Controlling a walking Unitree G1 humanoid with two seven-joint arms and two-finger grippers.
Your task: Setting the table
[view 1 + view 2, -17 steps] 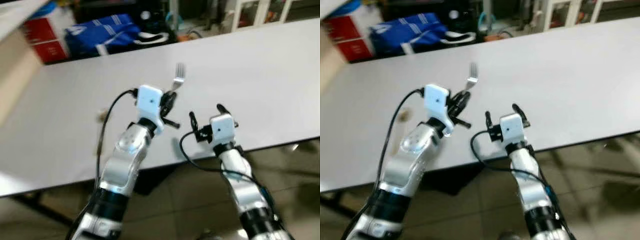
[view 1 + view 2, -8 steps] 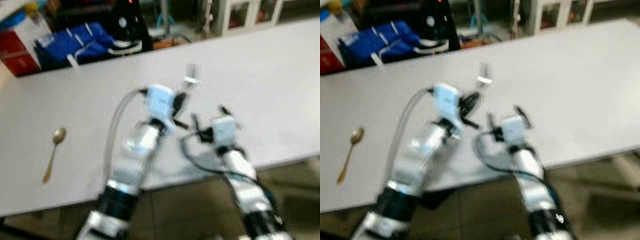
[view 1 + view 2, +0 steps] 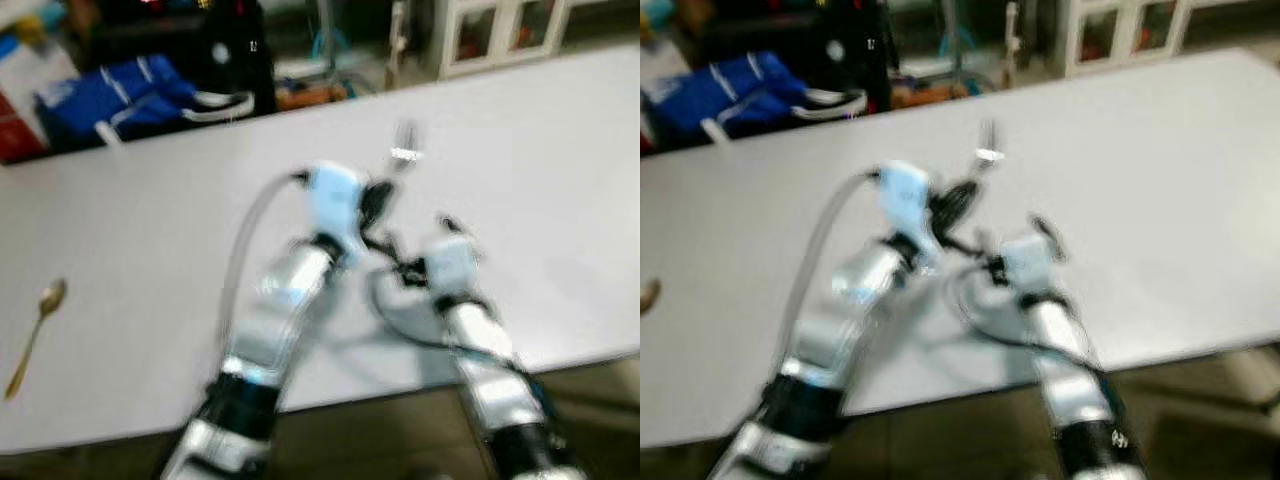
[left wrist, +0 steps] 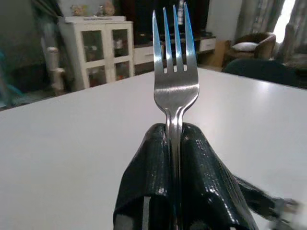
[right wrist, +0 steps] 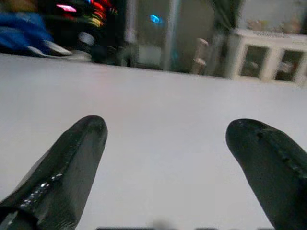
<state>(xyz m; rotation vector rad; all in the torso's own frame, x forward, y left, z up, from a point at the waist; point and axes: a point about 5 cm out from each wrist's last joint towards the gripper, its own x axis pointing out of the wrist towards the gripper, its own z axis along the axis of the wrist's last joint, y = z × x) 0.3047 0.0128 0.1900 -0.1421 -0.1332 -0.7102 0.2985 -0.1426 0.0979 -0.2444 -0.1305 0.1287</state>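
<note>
My left gripper (image 3: 375, 205) is shut on a silver fork (image 4: 175, 76), whose tines (image 3: 404, 146) point away from me over the white table (image 3: 560, 130). In the left wrist view the fork's handle is pinched between the two black fingers (image 4: 201, 182). My right gripper (image 3: 418, 248) hovers just right of the left one, above the table's near part. Its fingers (image 5: 72, 158) stand open with nothing between them. A gold spoon (image 3: 35, 320) lies flat on the table at the far left.
Beyond the table's far edge sit a blue bag (image 3: 130, 90), dark equipment (image 3: 225, 50) and a white glass-door cabinet (image 3: 500, 30). The table's near edge (image 3: 590, 360) runs close below my arms. The head views are blurred.
The head camera has swung, shifting the scene: the spoon has slid left and down in view. Both arms have shifted a little, fork still held.
</note>
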